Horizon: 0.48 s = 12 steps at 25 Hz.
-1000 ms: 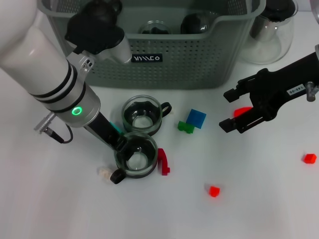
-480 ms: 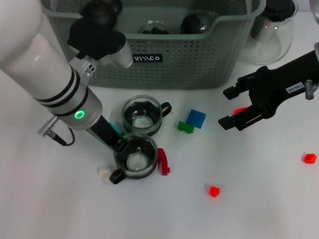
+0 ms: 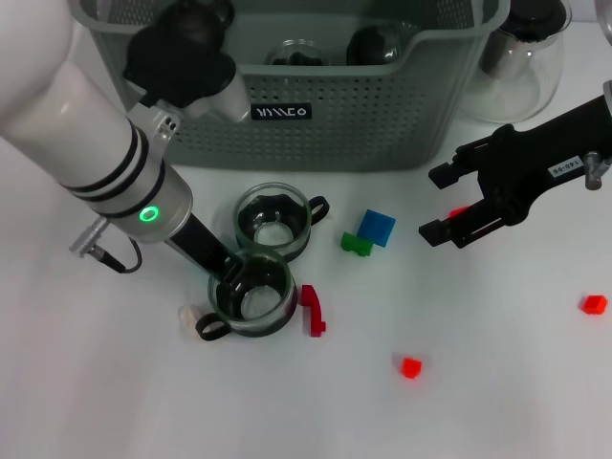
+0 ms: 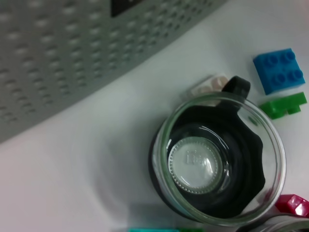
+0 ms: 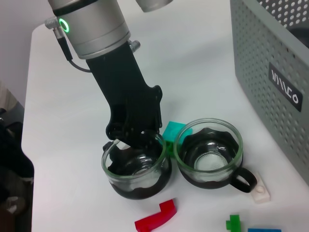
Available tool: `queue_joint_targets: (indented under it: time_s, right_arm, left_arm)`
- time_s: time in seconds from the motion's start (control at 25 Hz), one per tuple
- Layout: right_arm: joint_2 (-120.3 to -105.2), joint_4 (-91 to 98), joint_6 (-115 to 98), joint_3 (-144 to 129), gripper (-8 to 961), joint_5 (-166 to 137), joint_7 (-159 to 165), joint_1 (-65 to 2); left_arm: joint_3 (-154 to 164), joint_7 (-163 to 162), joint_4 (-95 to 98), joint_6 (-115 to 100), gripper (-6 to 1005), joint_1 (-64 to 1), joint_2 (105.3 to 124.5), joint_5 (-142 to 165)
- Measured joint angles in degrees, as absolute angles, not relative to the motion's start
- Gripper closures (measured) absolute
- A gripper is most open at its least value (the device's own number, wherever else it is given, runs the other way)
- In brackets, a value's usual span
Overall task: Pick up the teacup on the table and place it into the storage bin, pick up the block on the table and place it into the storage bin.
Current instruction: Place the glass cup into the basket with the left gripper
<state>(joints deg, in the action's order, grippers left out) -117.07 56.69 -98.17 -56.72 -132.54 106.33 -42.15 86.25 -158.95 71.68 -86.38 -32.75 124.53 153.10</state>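
Two glass teacups stand in front of the grey-green storage bin (image 3: 382,115). My left gripper (image 3: 232,274) is shut on the rim of the near teacup (image 3: 252,295), with one finger inside the glass; the right wrist view shows this grip (image 5: 136,137) on that teacup (image 5: 136,170). The far teacup (image 3: 274,221) stands free and fills the left wrist view (image 4: 217,162). A blue block (image 3: 377,227) and a green block (image 3: 357,244) lie to its right. My right gripper (image 3: 442,205) hangs open over a red block (image 3: 466,211).
A red curved piece (image 3: 312,310) lies just right of the held cup and a small white block (image 3: 190,316) left of it. Loose red blocks (image 3: 411,366) (image 3: 594,304) sit on the right. A glass carafe (image 3: 521,57) stands beside the bin. Cups lie inside the bin.
The near teacup has shifted left with my left gripper, away from the red curved piece, and its handle has swung round. The right arm has hardly moved.
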Motion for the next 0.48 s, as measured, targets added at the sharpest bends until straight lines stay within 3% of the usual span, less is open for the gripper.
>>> queue_joint_targets:
  time_s: [0.48]
  right_arm:
    - [-116.30, 55.52, -97.94, -56.51, 57, -132.53, 106.03, -41.66]
  left_arm:
    - [67.50, -151.01, 80.55, -95.17, 954, -28.31, 124.29, 140.49]
